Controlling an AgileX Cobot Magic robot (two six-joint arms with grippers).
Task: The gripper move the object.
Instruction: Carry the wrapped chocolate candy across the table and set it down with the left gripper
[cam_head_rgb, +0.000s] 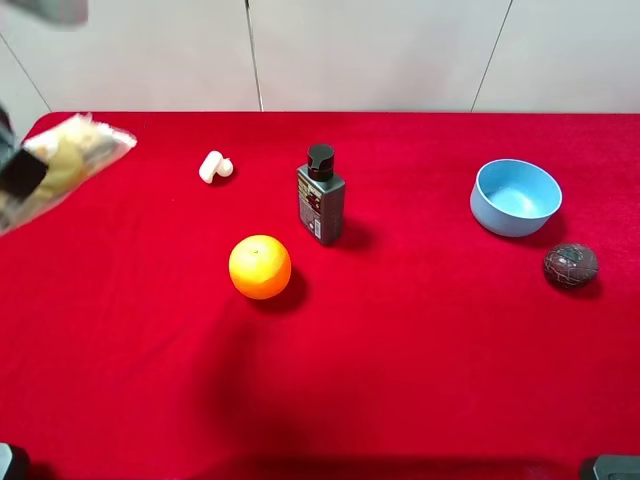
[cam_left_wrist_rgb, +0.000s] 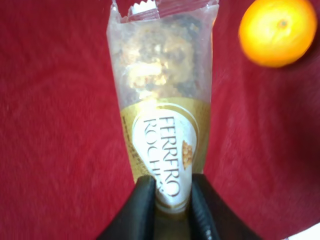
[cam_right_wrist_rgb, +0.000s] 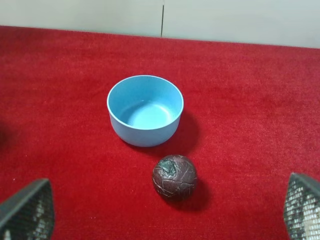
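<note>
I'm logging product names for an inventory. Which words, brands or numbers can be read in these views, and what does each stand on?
"FERRERO" above "ROCH...": on the white oval of the packet gripped by the left hand; the end of the second word is hidden between the fingers.
Label on the bottle: there is print, but it is too small to read.
No other text shows.
</note>
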